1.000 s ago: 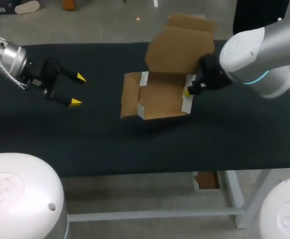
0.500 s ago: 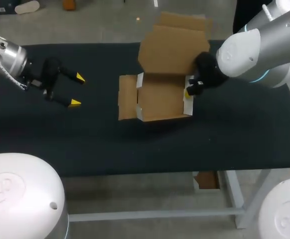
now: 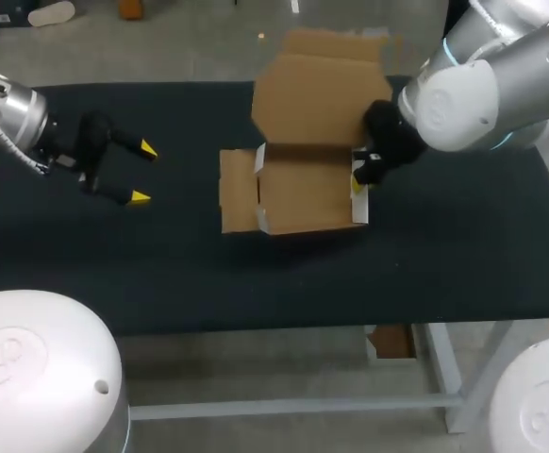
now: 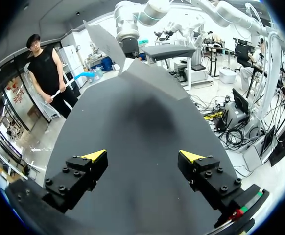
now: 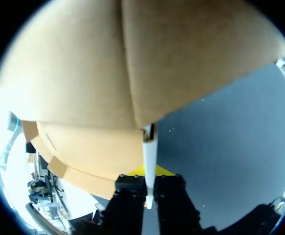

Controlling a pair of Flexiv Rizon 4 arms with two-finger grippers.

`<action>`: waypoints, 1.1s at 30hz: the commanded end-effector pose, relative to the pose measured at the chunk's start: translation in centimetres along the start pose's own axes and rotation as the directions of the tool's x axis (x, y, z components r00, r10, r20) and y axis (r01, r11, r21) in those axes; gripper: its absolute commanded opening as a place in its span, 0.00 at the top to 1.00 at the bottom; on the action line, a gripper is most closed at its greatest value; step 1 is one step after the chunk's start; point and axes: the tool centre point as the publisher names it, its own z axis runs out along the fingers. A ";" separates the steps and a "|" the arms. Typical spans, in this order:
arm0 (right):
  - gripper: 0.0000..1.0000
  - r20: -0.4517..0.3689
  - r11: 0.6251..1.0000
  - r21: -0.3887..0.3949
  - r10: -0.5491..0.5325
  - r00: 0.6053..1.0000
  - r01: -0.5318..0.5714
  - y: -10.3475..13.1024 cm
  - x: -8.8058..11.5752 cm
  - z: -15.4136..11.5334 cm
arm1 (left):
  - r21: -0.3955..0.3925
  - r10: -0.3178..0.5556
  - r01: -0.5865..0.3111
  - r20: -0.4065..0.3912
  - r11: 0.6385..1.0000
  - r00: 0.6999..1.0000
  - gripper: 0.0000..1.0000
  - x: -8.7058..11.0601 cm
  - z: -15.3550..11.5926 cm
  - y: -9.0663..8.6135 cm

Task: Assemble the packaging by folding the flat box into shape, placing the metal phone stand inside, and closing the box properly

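Left of frame, head view: my left arm (image 3: pixel 10 118) enters from the upper left. The left jaws stand wide apart over the counter (image 3: pixel 161 255) and hold nothing. Centre: the cardboard box (image 3: pixel 303 193) is held up above the counter, partly formed, with its lid flap (image 3: pixel 317 99) raised behind it and a side flap (image 3: pixel 237 189) lying flat to its left. Right of centre: my right arm (image 3: pixel 482 90) comes in from the upper right. The right jaws are pinched on the box's right wall, and the wall's white edge (image 5: pixel 150 161) runs between the two fingers in the right wrist view.
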 end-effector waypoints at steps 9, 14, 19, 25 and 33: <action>1.00 0.050 0.992 0.107 0.054 0.997 -0.059 -0.8 0.2 -0.4 | -0.028 0.025 -0.024 0.024 0.999 0.999 0.00 0.5 0.1 0.3; 1.00 0.122 0.980 0.103 0.156 0.980 -0.169 -1.4 -0.6 -0.2 | -0.032 0.003 -0.002 0.034 0.999 0.999 0.00 0.5 0.5 0.5; 1.00 0.118 0.964 0.135 0.212 0.970 -0.227 -2.0 -1.0 0.7 | -0.052 -0.003 0.006 0.045 0.999 0.999 0.00 0.6 0.8 0.6; 1.00 0.108 0.963 0.150 0.207 0.972 -0.222 -2.1 -0.4 0.9 | -0.051 -0.004 0.006 0.052 0.999 0.999 0.00 0.5 0.6 0.8; 1.00 0.108 0.963 0.150 0.207 0.972 -0.222 -2.1 -0.4 0.9 | -0.051 -0.004 0.006 0.052 0.999 0.999 0.00 0.5 0.6 0.8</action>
